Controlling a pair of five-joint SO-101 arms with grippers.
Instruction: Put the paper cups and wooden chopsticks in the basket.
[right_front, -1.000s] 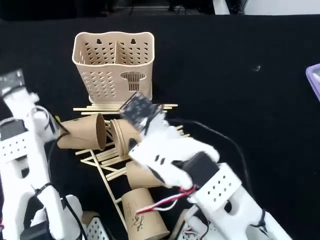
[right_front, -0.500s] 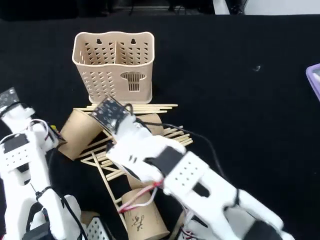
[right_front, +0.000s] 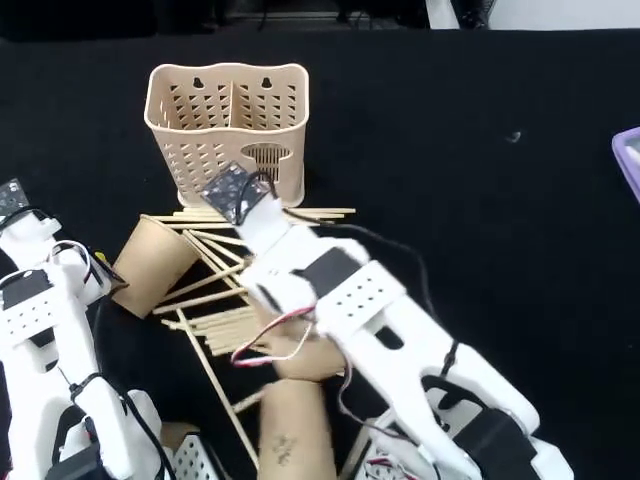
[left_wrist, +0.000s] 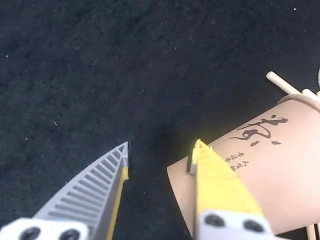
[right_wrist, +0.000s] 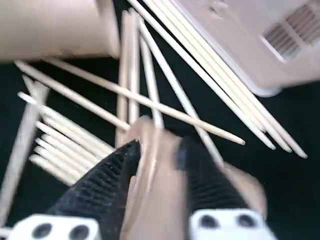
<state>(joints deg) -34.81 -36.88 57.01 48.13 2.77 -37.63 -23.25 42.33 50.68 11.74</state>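
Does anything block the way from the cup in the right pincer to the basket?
Nothing visible does. The right pincer grips a paper cup by its rim near the basket, whose top is open. Chopsticks lie flat at the basket's foot, below that path.

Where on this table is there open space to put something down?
The widest bare table lies right of the basket, up to the purple object at the edge. Left of the basket is a smaller patch. In front of it, chopsticks, paper cups and the right arm crowd it.
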